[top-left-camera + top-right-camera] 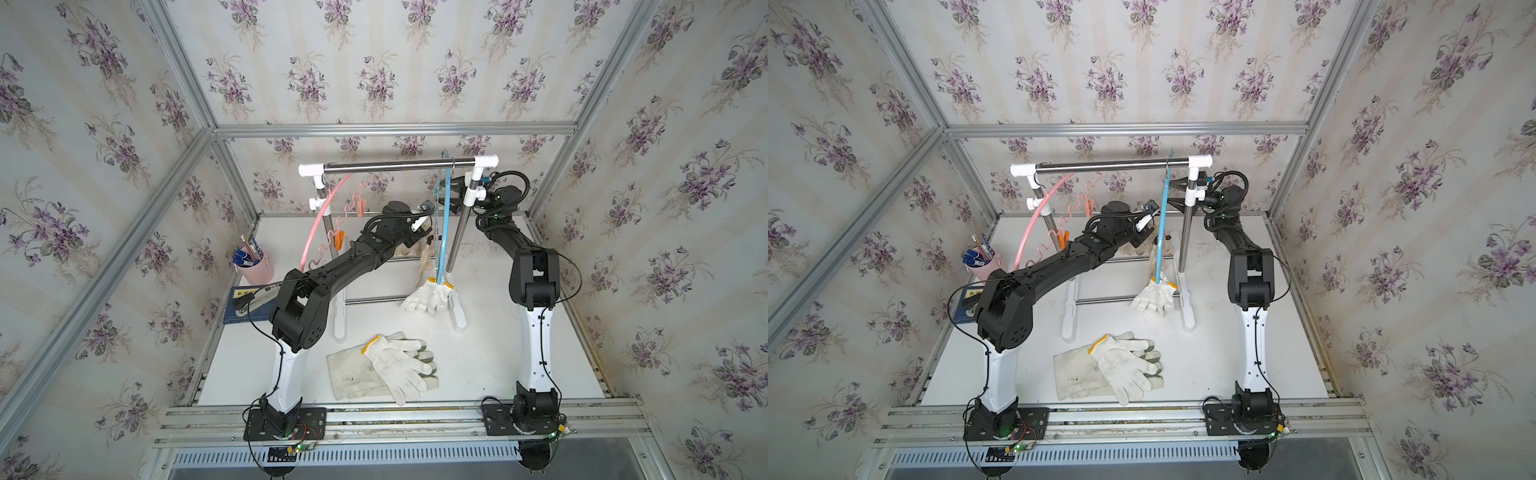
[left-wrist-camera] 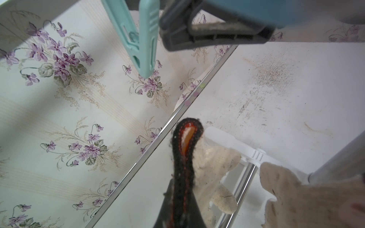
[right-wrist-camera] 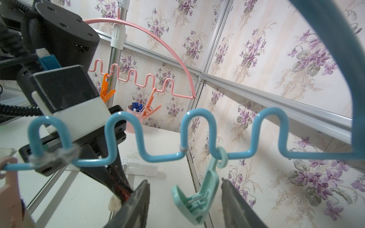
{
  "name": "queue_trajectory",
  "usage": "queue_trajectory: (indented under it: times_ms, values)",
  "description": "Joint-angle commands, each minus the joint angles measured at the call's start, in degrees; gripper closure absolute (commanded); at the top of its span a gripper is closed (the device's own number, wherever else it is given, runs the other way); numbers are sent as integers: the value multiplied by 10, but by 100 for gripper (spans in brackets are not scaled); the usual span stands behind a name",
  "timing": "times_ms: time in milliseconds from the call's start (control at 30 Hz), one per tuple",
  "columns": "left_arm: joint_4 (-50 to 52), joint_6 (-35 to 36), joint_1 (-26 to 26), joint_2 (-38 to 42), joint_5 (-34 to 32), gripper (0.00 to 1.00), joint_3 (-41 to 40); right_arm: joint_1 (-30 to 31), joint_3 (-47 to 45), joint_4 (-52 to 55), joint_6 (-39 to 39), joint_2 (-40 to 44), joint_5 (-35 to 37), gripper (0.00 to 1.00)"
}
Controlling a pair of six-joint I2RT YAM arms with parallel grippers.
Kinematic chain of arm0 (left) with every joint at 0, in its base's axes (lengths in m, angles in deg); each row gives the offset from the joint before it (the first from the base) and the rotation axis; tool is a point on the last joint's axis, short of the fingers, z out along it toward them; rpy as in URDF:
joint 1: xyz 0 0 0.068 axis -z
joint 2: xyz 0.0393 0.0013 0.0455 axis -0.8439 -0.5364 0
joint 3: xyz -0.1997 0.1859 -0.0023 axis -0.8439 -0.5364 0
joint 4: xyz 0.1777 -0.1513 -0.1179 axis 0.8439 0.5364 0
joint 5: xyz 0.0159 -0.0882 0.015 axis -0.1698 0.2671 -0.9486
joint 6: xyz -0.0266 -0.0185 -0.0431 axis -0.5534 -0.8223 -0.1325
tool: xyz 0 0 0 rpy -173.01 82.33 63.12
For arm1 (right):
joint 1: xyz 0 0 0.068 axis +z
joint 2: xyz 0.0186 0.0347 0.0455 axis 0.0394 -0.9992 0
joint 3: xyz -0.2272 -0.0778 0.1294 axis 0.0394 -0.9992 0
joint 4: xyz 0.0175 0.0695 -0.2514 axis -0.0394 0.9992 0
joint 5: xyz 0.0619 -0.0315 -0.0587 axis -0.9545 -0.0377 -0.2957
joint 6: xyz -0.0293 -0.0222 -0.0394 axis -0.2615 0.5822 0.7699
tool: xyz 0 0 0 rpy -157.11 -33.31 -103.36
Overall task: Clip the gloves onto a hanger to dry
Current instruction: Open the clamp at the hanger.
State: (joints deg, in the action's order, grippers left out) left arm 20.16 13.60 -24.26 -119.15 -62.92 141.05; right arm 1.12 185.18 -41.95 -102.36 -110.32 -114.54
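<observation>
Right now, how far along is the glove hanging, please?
Done: one white knitted glove with a yellow cuff hangs from the blue wavy hanger. In hand: the left gripper is shut on a beige black-cuffed glove beside the teal clip, which the open right gripper straddles. Left: a second white knitted glove and an off-white canvas glove lie on the table.

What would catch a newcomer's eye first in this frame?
The blue hanger on the rack's rail stands out, a white glove hanging from its front end. Close by, the shut left gripper pinches a beige glove by its dark cuff, beside a mint clip that sits between the fingers of the open right gripper. A pile of gloves lies at the table's front.
</observation>
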Motion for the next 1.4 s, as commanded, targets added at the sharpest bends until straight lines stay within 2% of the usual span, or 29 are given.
queue_trajectory:
  times_ms: [0,467,800,1200,1367]
  values:
    - [-7,2,-1,4,3,100,4,-1,10,-17,2,-8,-13,43]
    - [6,3,0,7,2,100,6,9,44,-5,5,-26,-22,47]
    - [13,2,2,4,2,100,14,11,45,-1,5,-24,-22,55]
    - [15,3,3,3,0,100,14,14,51,3,5,-27,-17,56]
    - [15,5,3,3,0,100,14,16,59,7,5,-30,-16,60]
